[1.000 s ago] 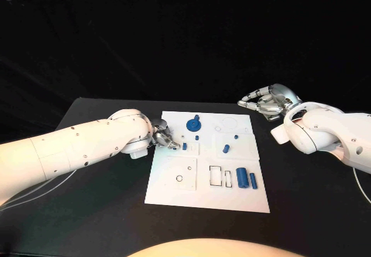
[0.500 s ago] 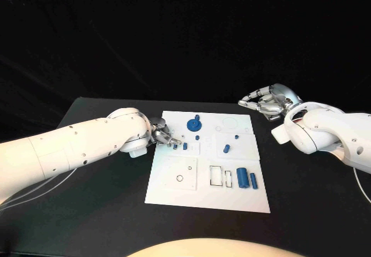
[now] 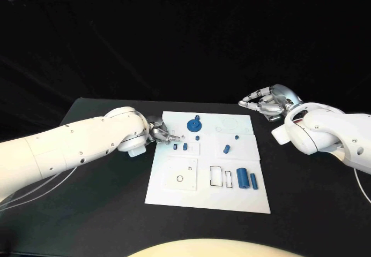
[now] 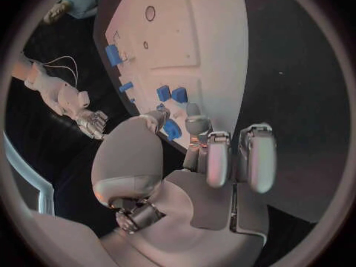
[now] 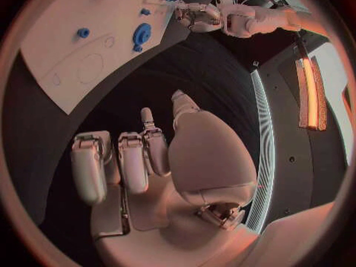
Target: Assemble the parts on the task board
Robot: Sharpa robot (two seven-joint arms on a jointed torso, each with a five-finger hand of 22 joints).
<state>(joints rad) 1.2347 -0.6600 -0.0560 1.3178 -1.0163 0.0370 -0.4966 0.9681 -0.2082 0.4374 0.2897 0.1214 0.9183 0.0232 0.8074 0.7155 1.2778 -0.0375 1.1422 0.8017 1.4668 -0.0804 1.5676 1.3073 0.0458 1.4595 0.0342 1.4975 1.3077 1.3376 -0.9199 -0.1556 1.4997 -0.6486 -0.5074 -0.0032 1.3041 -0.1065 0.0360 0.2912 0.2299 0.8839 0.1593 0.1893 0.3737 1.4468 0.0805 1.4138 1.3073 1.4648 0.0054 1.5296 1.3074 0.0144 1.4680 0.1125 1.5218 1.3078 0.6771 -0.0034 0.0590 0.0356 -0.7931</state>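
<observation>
Two robot hands flank the board (image 3: 207, 193), a white plate lying mid-desk (image 3: 93, 214) with dark bare surface on every side. The left robot hand (image 3: 162, 135) sits at the board's left edge near its far corner, fingers (image 4: 199, 126) bunched above the plate surface; the wrist view shows no part pinched between fingertips, with two blue pieces (image 4: 171, 93) just beyond them. The right robot hand (image 3: 268, 100) hangs off the board's far right corner, over bare desk, fingers loosely curled and apart with nothing in them.

On the board, a round blue knob (image 3: 194, 126) stands near the far edge, a small peg (image 3: 227, 148) sits toward the middle, and two upright blue bars (image 3: 246, 178) lie side by side close to the right edge, next to two outlined rectangular slots (image 3: 220, 176). The near half of the plate and its near-left quadrant carry little, leaving broad white room, and the desk in front of the near edge is open
</observation>
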